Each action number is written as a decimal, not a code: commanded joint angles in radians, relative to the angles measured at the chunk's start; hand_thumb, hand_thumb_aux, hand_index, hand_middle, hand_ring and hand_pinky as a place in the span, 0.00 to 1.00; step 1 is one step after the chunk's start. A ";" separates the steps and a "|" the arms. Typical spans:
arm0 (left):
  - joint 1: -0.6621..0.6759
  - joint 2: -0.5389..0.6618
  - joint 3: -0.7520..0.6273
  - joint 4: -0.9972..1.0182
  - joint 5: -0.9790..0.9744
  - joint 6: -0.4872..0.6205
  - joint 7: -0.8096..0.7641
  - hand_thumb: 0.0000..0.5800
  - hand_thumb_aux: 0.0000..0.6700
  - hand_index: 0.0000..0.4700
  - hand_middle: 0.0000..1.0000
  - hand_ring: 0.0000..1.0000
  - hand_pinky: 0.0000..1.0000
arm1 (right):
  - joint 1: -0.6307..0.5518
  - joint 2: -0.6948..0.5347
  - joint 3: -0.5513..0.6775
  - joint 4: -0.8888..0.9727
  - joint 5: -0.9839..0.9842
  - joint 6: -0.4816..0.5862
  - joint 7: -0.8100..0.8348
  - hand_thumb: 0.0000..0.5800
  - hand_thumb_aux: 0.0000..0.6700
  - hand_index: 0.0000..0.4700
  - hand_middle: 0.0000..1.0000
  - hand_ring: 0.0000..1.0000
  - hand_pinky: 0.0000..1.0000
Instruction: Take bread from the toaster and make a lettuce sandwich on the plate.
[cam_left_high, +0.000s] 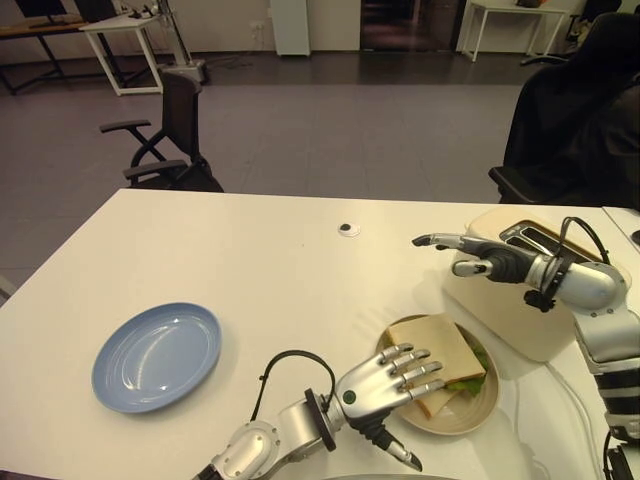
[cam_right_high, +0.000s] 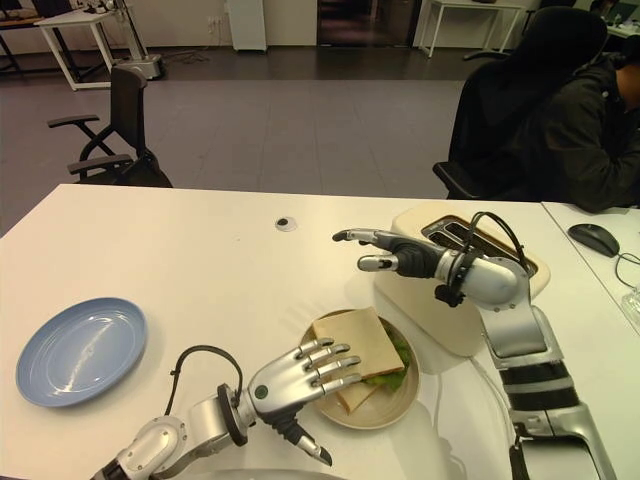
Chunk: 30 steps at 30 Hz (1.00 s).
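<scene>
On the white worktop (cam_left_high: 260, 260), near its front edge and a little right of the middle, a small round beige plate (cam_left_high: 470, 418) carried the sandwich: a square slice of pale bread (cam_left_high: 440, 340) on top, green lettuce (cam_left_high: 478, 358) showing at its right side, and a second slice (cam_left_high: 436, 403) poking out underneath. The left robot hand (cam_left_high: 385, 385) lay low beside this plate, holding nothing, its fingers stretched out flat with the tips over the near left edge of the top slice. I could not tell whether they touched it.

The right robot hand (cam_left_high: 480, 258) hung by the upper left edge of the boxy cream toaster (cam_left_high: 510, 310), just behind the plate. It was also empty, its fingers extended towards the left. Well apart on the left sat a shallow round blue plate (cam_left_high: 157, 357).

The bread would probably be light, soft and easily dented, and the stack could slide on the slick leaves. A gentle hold at opposite edges, or a flat press from above, seemed safer than a hard pinch.
</scene>
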 joint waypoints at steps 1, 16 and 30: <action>0.106 0.064 0.165 -0.242 -0.339 -0.030 -0.049 0.08 0.04 0.04 0.42 0.42 0.42 | 0.205 -0.152 -0.229 -0.101 0.172 -0.058 0.163 0.76 0.51 0.51 0.87 0.87 0.87; 0.234 0.209 0.003 -0.033 -0.617 -0.037 -0.611 1.00 1.00 1.00 1.00 1.00 1.00 | 0.609 -0.241 -0.029 0.106 -0.165 -0.327 0.461 1.00 1.00 1.00 1.00 1.00 1.00; -0.349 -0.068 0.138 0.629 -0.369 0.124 -0.154 1.00 1.00 1.00 1.00 1.00 1.00 | 0.056 0.263 0.204 0.532 -0.467 -0.192 -0.283 1.00 1.00 1.00 1.00 1.00 1.00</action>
